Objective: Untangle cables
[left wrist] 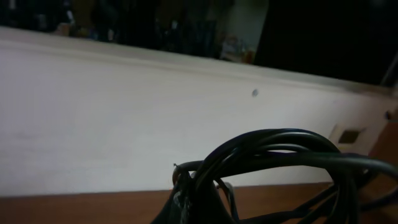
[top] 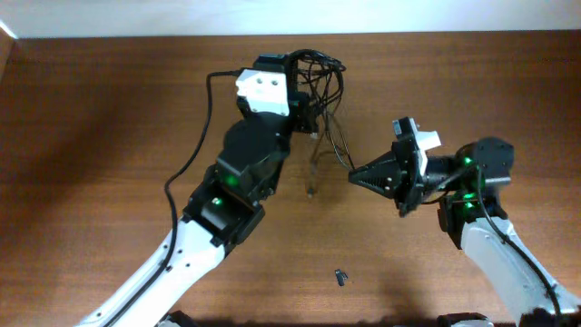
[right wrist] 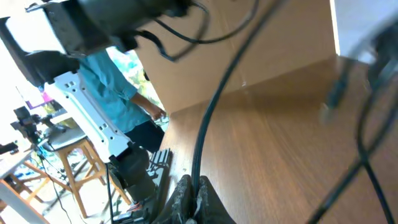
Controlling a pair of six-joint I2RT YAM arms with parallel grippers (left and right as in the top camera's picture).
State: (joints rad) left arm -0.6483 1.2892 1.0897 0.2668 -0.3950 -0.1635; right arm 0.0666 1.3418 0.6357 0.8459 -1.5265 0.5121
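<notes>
A tangle of black cables (top: 320, 77) hangs bunched at my left gripper (top: 304, 109) near the table's far middle. In the left wrist view the loops (left wrist: 280, 152) arch over the shut fingers (left wrist: 193, 199). A thin strand (top: 338, 145) runs from the bundle to my right gripper (top: 354, 175), which is shut on it. In the right wrist view the black cable (right wrist: 208, 118) rises from between the closed fingers (right wrist: 194, 193). Loose cable ends with plugs (top: 313, 173) dangle below the bundle.
A small dark plug piece (top: 340, 276) lies on the wooden table (top: 109, 118) near the front middle. A black cable of the left arm (top: 195, 154) loops along the arm. A white wall (left wrist: 124, 118) borders the far table edge.
</notes>
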